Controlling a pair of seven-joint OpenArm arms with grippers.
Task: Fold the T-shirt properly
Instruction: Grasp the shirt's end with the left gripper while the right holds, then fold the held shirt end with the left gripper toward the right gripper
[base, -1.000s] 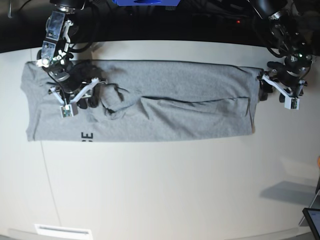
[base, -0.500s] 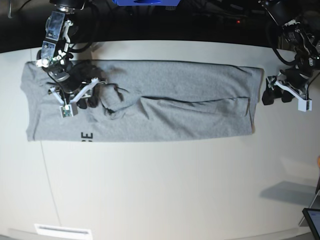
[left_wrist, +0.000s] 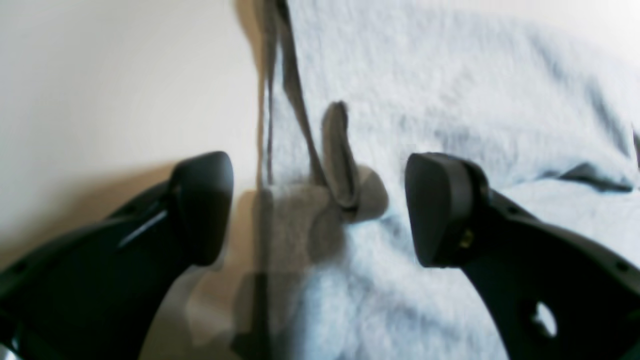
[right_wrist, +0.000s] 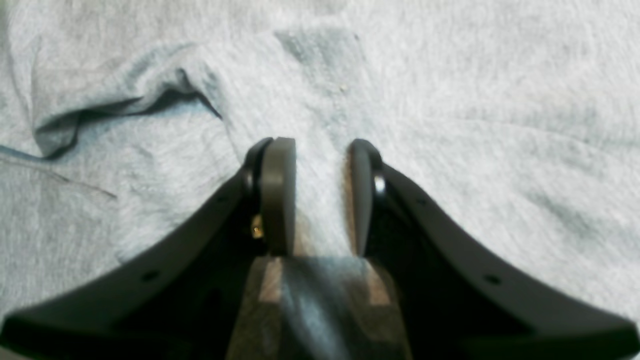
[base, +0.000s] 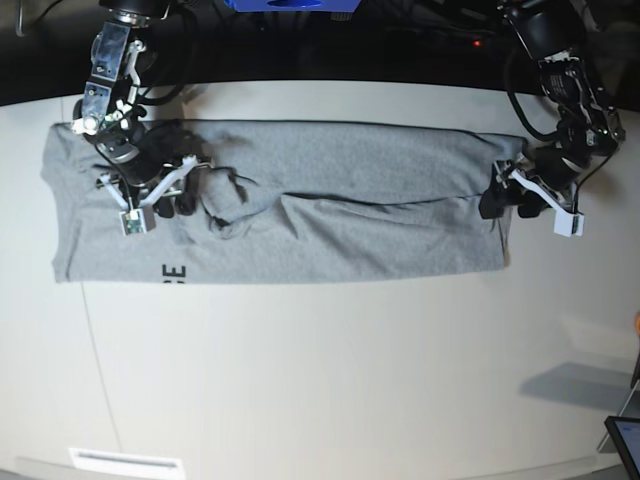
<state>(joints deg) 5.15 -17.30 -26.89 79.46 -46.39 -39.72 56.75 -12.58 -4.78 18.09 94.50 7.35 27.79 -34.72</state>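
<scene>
Left claw, in its wrist view, stands spread wide, straddling the edge of the grey T-shirt, whose small upright fold rises between the fingers, with bare counter beyond its left finger. Right claw, in its own view, is over the cloth with narrowly parted, empty pads. From the base view, the shirt lies folded lengthwise between both claws, black lettering just below the right one.

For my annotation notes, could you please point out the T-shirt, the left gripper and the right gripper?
T-shirt (base: 350, 165): base view, plain grey middle of the cloth.
Left gripper (left_wrist: 320, 207): left wrist view, midway between its open fingertips, at the shirt's edge.
Right gripper (right_wrist: 320, 192): right wrist view, midway between its fingertips, on bunched cloth.
</scene>
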